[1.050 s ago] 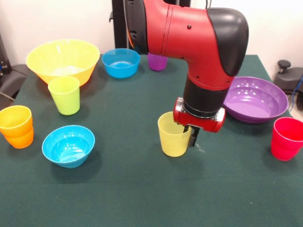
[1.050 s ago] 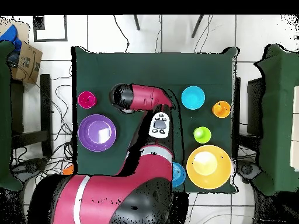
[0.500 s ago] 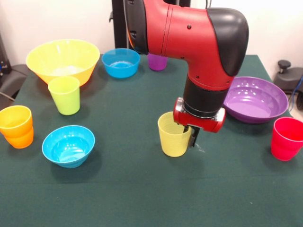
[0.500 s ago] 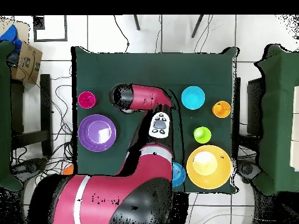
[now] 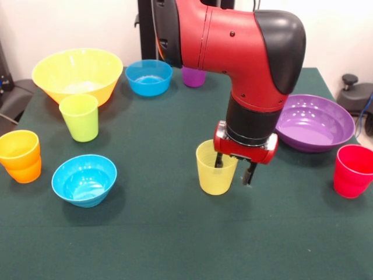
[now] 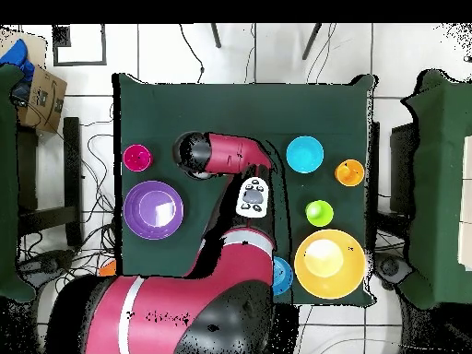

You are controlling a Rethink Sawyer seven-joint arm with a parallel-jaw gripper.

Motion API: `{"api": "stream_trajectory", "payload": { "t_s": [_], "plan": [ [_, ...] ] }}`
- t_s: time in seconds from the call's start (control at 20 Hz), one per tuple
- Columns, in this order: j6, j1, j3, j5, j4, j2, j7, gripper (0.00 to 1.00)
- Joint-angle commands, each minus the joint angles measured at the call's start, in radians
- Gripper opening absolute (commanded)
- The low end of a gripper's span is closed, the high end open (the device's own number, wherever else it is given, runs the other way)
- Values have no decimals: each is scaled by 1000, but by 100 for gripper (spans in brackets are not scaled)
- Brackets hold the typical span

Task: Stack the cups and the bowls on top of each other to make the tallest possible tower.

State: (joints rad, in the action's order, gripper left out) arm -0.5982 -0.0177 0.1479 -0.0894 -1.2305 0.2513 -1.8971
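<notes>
Yellow cup (image 5: 216,168) stands upright mid worktop (image 5: 175,233), well apart from other pieces. Tool (image 5: 233,170) spread, 1 finger inside the cup's mouth, 1 outside its wall. Likely light, glossy, slippery; thin rim flexes, so pinch wall just below rim.

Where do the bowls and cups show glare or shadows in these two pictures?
Front view: soft white glare inside the purple bowl and the near blue bowl; the yellow cup throws only a faint shadow on the table. Overhead view: a white glare patch in the purple bowl.
</notes>
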Motion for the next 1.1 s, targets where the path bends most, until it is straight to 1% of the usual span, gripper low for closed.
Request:
{"api": "stream_trajectory", "payload": {
  "t_s": [0.05, 0.25, 0.45, 0.65, 0.75, 0.9, 1.1],
  "plan": [
    [37, -10, -119, -2, 30, -40, -71, 100],
    [66, -19, -135, -1, 20, -37, -62, 100],
    [42, -18, -135, -4, 16, -26, -62, 100],
    [-81, -28, -149, -32, -37, 71, -53, 100],
    [-134, -32, -151, -43, -48, 113, -52, 100],
    [-185, -52, -158, -64, -61, 158, -52, 100],
    [-219, -91, -184, -80, -91, 229, -12, 100]
  ]
}}
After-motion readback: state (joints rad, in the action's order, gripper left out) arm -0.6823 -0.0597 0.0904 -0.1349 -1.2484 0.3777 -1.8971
